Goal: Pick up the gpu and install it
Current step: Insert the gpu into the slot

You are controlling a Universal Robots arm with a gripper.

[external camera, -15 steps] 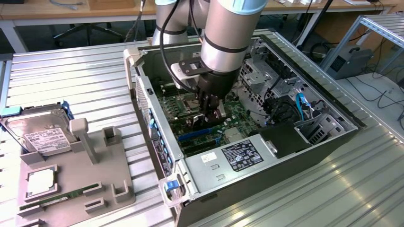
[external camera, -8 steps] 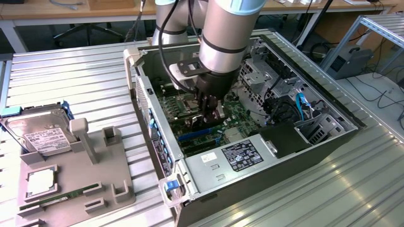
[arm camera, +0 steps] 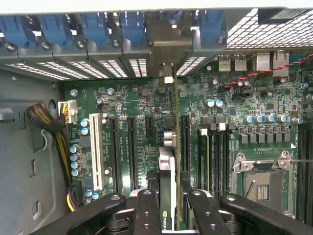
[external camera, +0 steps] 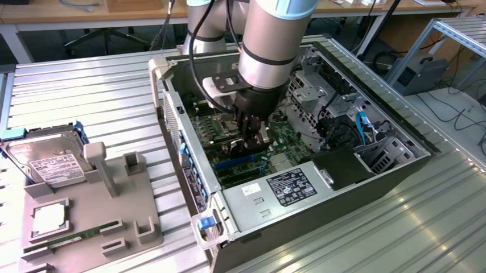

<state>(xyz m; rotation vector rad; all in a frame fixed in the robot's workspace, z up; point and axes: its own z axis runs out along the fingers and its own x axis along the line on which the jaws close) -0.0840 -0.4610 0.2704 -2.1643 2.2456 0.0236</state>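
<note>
The gpu (arm camera: pixel 167 166) stands on edge between my fingers (arm camera: pixel 146 208), a thin card with a white and dark top edge. It runs over the green motherboard (arm camera: pixel 122 98) towards the case's rear slot openings, where its silver bracket end (arm camera: pixel 167 73) sits. My gripper (arm camera: pixel 168 198) is opening around it. In the exterior view, the gripper (external camera: pixel 251 142) reaches down into the open computer case (external camera: pixel 176 122), and the dark gpu (external camera: pixel 240 152) shows just under it, above the blue slot (external camera: pixel 231 163). Whether the card is seated in a slot cannot be told.
Blue retaining clips (arm camera: pixel 98 27) line the rear slots. The CPU socket (arm camera: pixel 264 183) lies beside the card. A power supply (external camera: pixel 292 187) and drive cage (external camera: pixel 311 96) crowd the case. On the exterior view's left, a grey fixture (external camera: pixel 114 222) holds a hard drive (external camera: pixel 49 162) and a memory stick (external camera: pixel 76 236).
</note>
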